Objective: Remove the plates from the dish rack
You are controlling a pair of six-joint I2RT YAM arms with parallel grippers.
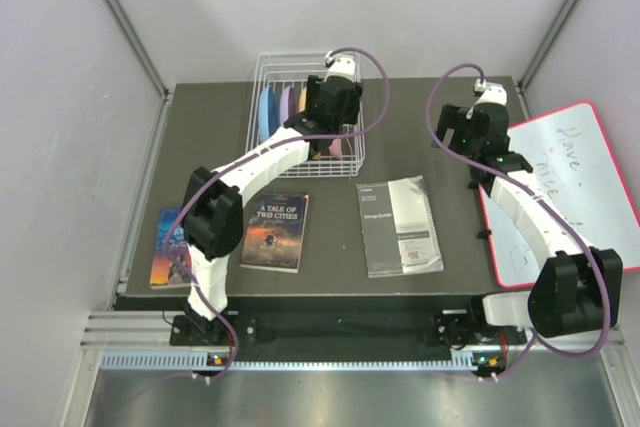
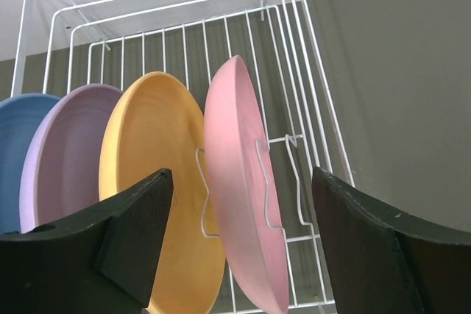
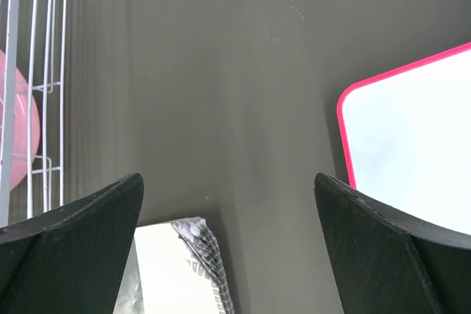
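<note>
Left gripper [image 2: 241, 178]: jaws wide, nothing clamped. It sits over the right end of the dish rack [image 2: 184, 34], pointing down into it.

- Nearest, between the fingers [image 2: 132, 233]: the pink plate [image 2: 232, 130], on edge and upright in a divider slot, with a bent divider wire against its face. Matte, plain, shallow rim. There is a clear gap between it and the right finger.
- Just left of it, partly behind the left finger: the orange plate [image 2: 151, 145], also on edge, parallel to the pink one. I cannot tell whether the finger touches it.
- Further left, beyond the left finger: the lilac plate [image 2: 70, 152], then the blue plate [image 2: 18, 145] at the frame edge. Both are upright, each overlapping the next.
- Beyond the plates: the far wall of the rack, white wire, then dark table [image 2: 397, 71] off to the right.

All four plates are in the rack, one row, like size.

Right gripper [image 3: 228, 178]: jaws fully spread, holding nothing, hanging above bare table.
- Under its left finger: corner of a printed booklet [image 3: 169, 270].
- To its right: a whiteboard [image 3: 412, 145] with a pink border.
- Far left: the rack's side wires, with the pink plate showing through.
</note>
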